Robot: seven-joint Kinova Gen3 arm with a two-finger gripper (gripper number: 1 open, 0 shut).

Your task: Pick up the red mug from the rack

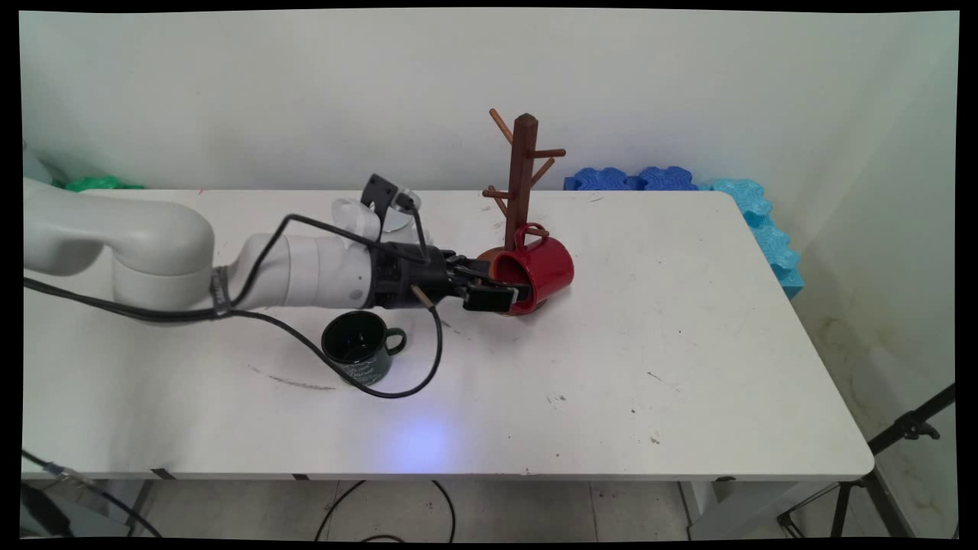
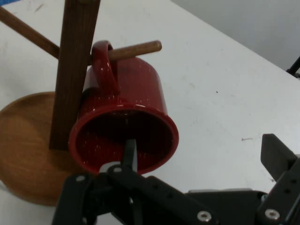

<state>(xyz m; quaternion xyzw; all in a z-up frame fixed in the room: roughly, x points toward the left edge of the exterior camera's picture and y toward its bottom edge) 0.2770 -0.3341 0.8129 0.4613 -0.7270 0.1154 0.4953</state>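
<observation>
Red speckled enamel mug hangs tipped on its side by its loop handle from a low peg of the dark brown wooden mug tree, its open mouth turned toward the arm and its body just beside the tree's round wooden base, on the side away from the arm. Its glossy red wall is flecked with pale spots and the inside is dark. The white arm reaches in level and low over the white table, ending in the black two-finger gripper at the mug's mouth. The gripper is spread open: one finger reaches inside the rim, the other stands well clear outside. A dark green mug stands upright near the tree, under the arm's wrist.
</observation>
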